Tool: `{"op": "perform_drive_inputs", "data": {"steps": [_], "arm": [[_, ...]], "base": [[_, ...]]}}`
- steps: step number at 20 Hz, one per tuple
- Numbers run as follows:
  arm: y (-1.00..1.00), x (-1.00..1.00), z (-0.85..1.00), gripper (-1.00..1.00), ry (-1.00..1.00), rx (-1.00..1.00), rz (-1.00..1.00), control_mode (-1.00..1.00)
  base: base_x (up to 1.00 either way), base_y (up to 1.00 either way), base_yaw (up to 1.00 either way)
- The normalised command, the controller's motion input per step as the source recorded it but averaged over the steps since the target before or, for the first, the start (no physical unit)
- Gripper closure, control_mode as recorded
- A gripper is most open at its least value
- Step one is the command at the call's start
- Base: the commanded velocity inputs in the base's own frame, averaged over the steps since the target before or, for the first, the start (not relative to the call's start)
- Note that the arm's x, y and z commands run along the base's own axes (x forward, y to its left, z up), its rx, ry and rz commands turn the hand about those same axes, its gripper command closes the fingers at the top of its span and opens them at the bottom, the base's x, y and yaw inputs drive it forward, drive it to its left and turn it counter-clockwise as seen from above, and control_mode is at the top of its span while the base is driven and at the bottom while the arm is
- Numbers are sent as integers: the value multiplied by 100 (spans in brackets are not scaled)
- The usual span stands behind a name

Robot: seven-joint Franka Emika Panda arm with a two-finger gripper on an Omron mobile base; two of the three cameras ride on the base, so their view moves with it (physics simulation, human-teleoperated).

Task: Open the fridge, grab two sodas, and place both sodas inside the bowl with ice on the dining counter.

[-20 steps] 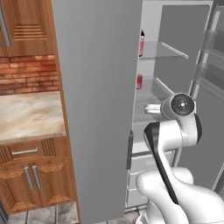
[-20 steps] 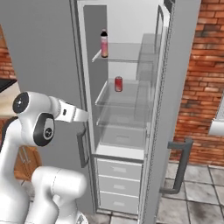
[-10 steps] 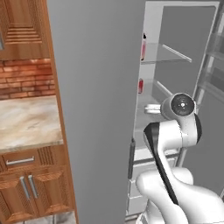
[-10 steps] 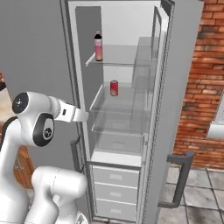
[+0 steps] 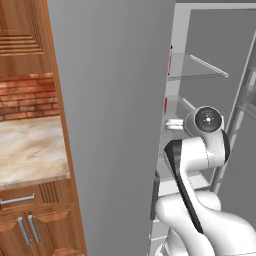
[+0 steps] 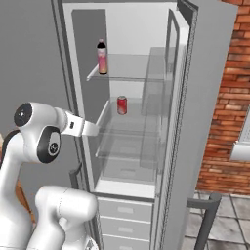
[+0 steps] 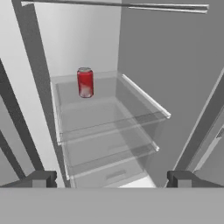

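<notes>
Soda can (image 7: 85,82) stands upright at the back of a glass shelf (image 7: 109,114) in the open fridge (image 6: 195,97) as the empty tool (image 7: 111,178), fingers spread wide, faces it; a level, centred reach should straddle it before closing.

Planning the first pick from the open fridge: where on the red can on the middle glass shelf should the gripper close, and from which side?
Grip the can around its mid-body, coming in level from the open front of the fridge. It stands upright near the shelf's back, with the open gripper already facing it.
</notes>
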Motion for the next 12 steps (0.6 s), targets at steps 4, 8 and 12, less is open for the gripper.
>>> {"op": "perform_drive_inputs", "data": {"steps": [4,8,12], "arm": [[-9,-4,13,-100,-6,-1,4,-100],[-31,-12,58,-100,-26,-5,20,-100],[-20,-1,62,-100,-27,-7,23,-100]], "base": [[0,-25,2],[0,0,0],[0,0,0]]}}
